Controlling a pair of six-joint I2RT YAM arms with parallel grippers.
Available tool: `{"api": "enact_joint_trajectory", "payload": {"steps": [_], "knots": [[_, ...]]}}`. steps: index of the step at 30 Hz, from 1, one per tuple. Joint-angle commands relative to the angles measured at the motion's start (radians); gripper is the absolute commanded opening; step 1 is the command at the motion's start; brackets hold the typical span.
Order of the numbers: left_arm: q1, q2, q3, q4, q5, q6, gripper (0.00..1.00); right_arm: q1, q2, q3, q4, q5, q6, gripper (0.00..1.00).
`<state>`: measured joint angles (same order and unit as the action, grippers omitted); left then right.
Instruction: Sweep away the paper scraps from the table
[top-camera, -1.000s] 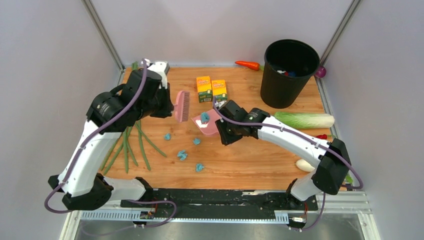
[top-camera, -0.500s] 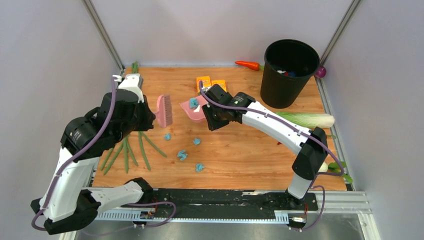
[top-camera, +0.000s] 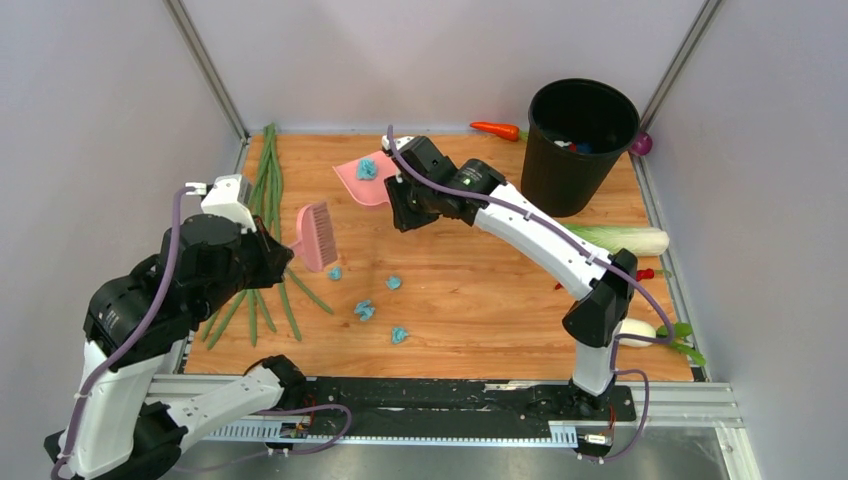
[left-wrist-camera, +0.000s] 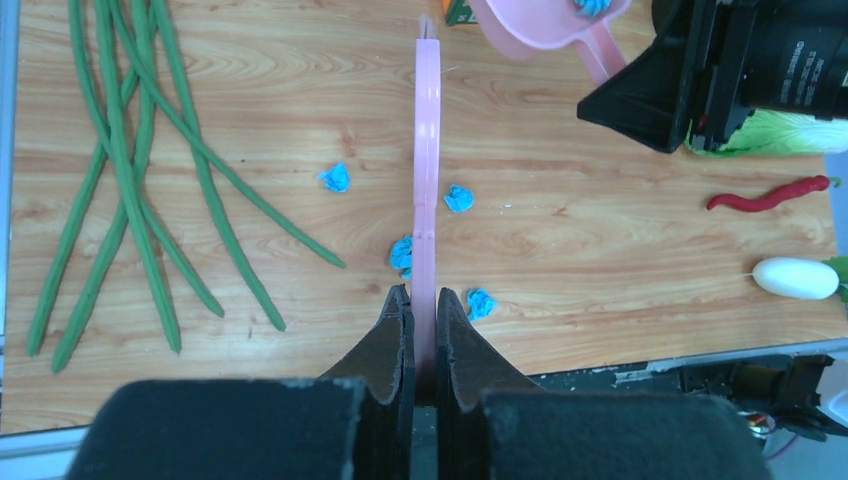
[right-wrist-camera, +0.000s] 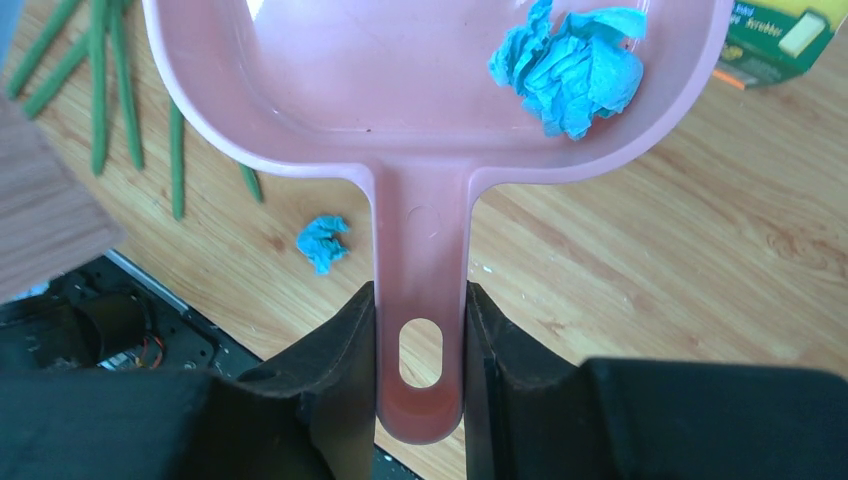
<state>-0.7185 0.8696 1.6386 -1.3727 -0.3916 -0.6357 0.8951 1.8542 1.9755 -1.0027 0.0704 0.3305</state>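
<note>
Left claw (left-wrist-camera: 424, 300): clamped on brush (left-wrist-camera: 428, 150).
Right claw (right-wrist-camera: 420, 300): gripping dustpan (right-wrist-camera: 400, 80) handle.
Paper scraps (top-camera: 365, 311): one in dustpan, four on table (top-camera: 500, 300) below right claw.

Bright even light, soft shadows on the table (top-camera: 480, 310), top view sharp, near fingers (left-wrist-camera: 385, 350) blurred in wrist views

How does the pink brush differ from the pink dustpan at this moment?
The brush is in the left claw, the dustpan in the right claw. The dustpan carries one blue paper scrap; the brush carries nothing. The brush is nearer the arms' bases, the dustpan farther back. Both are pink.
</note>
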Motion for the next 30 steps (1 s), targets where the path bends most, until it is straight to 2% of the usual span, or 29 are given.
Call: {"api": "enact_joint_trajectory", "payload": {"steps": [1,9,21,30], "knots": [[-0.001,-0.02,-0.01,-0.172,0.023,-0.019,0.0,-0.004,0.042,0.103,-0.01,0.023,-0.011,0.0],[-0.001,-0.035,-0.003,-0.173,0.045,-0.004,0.0,-0.041,0.069,0.16,-0.008,0.017,-0.044,0.0],[-0.001,-0.041,0.001,-0.17,0.074,-0.051,0.0,-0.226,0.103,0.29,-0.01,-0.054,-0.039,0.0],[-0.001,-0.011,0.043,-0.169,0.069,-0.061,0.0,-0.407,0.077,0.341,-0.01,-0.179,-0.042,0.0]]}}
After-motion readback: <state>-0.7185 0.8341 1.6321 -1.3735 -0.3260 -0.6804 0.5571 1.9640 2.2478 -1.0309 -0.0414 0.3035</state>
